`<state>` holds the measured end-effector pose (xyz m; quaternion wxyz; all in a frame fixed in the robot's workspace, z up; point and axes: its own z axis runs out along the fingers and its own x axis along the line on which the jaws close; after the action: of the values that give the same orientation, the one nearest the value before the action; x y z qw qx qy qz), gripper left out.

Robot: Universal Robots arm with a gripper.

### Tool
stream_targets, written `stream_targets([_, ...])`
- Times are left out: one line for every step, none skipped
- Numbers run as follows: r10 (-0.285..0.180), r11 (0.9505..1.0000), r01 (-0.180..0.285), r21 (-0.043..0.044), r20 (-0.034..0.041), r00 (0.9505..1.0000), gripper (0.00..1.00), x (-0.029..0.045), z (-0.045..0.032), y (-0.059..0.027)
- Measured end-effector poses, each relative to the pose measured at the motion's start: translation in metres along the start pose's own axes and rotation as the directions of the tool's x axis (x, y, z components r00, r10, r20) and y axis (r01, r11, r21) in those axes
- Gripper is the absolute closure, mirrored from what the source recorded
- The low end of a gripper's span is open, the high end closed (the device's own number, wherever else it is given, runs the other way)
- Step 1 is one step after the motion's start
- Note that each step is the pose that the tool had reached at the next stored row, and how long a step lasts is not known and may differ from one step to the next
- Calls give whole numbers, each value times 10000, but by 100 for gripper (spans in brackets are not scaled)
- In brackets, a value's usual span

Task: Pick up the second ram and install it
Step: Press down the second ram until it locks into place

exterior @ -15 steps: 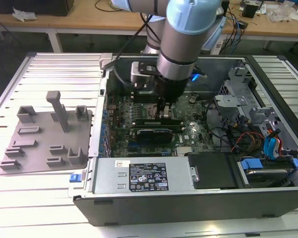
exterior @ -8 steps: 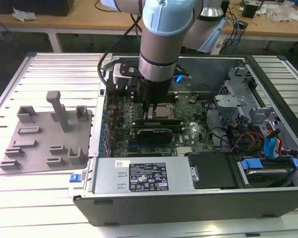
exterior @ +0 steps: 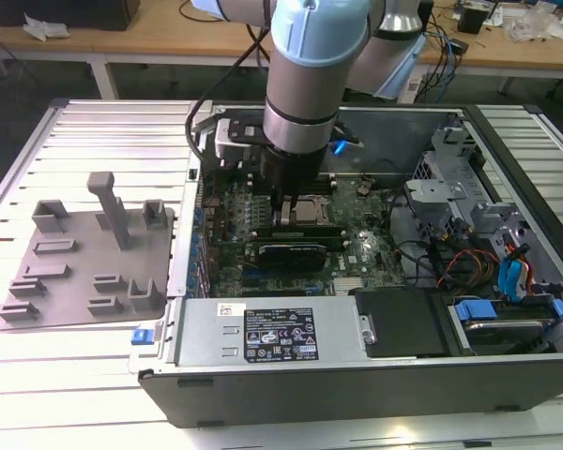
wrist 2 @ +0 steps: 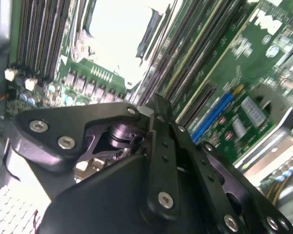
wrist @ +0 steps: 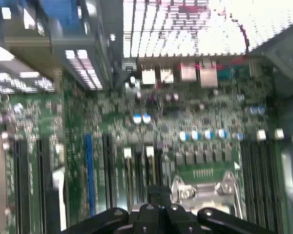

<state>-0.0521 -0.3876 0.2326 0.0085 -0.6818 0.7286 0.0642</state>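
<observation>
My gripper (exterior: 284, 217) reaches down into the open computer case (exterior: 357, 394) and sits on the motherboard (exterior: 357, 258), beside the silver CPU socket (exterior: 311, 211). Right beneath it a thin green stick, the second ram (exterior: 321, 231), stands on edge along the socket's near side. In the second wrist view the gripper (wrist 2: 156, 100) has its black fingers drawn together over the long memory slots (wrist 2: 185, 73). The first wrist view has the gripper (wrist: 158, 197) just above the slots (wrist: 136, 170), with the socket frame (wrist: 205, 187) next to it.
A grey holder tray (exterior: 75, 272) with upright pegs lies on the slatted table at the exterior view's left. Inside the case are a black block (exterior: 286, 255) near the socket, the power supply (exterior: 272, 333) in front, and cables (exterior: 469, 258) and drive bays (exterior: 507, 319) on the right.
</observation>
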Motion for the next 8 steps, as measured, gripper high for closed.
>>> stream_targets([10, 10000, -10, -91, 9, 10000, 92, -7, -7, -94])
stream_targets([14, 9999, -14, -146, 11, 10000, 92, -11, -12, -157])
stream_targets([19, 9998, -19, -181, 8, 10000, 92, -14, -16, -203])
stream_targets([20, 9998, -20, -199, 8, 10000, 92, -19, -31, -255])
stream_targets([22, 9998, -22, -200, 7, 10000, 92, -29, -121, -249])
stream_targets([22, 9998, -22, -200, 8, 10000, 92, -36, -195, -243])
stream_targets([21, 9998, -21, -200, 7, 10000, 92, -45, -283, -236])
stream_targets([21, 9998, -21, -200, 9, 10000, 92, -50, -333, -232])
